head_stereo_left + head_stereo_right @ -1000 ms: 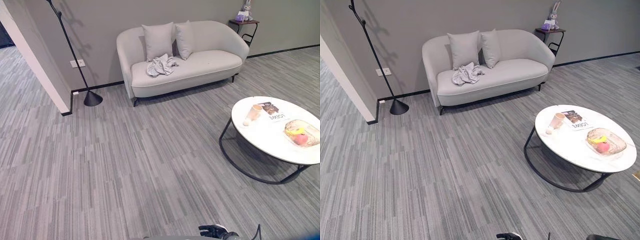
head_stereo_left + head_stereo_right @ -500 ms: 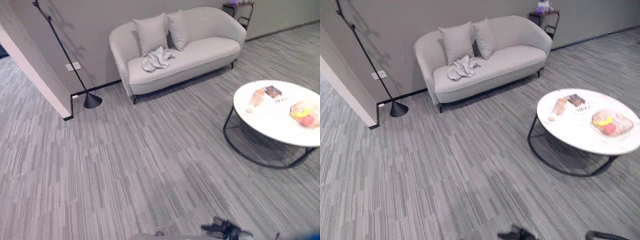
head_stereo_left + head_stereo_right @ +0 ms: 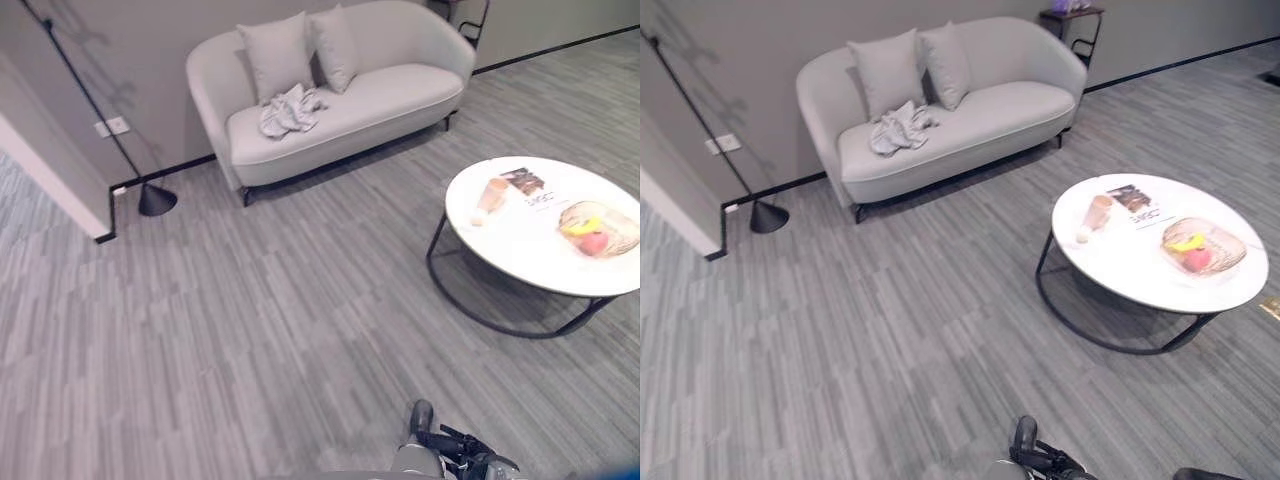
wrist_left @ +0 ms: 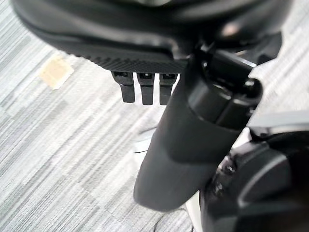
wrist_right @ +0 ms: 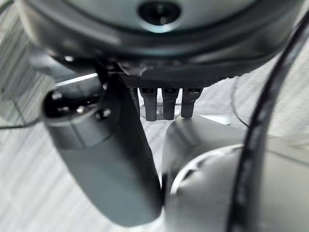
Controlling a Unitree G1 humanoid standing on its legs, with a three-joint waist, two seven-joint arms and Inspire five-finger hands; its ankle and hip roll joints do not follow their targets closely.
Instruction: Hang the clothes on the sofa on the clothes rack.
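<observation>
The clothes point(image 3: 289, 109) lie in a crumpled grey heap on the seat of the sofa point(image 3: 400, 95), just in front of the two cushions point(image 3: 300, 52) and touching the left one. The rack point(image 3: 110, 135), a thin black pole on a cone base, leans by the wall left of the sofa. A round worktop point(image 3: 520, 260) stands to the right, carrying a cup point(image 3: 490, 195), a booklet point(image 3: 528, 183) and a fruit bowl point(image 3: 598, 228). The left hand point(image 4: 145, 89) and right hand point(image 5: 166, 104) hang with fingers straight, holding nothing.

Crumpled grey clothes point(image 3: 290, 109) on sofa point(image 3: 400, 100) seat; black clothes rack point(image 3: 95, 115) stands beside sofa.
</observation>
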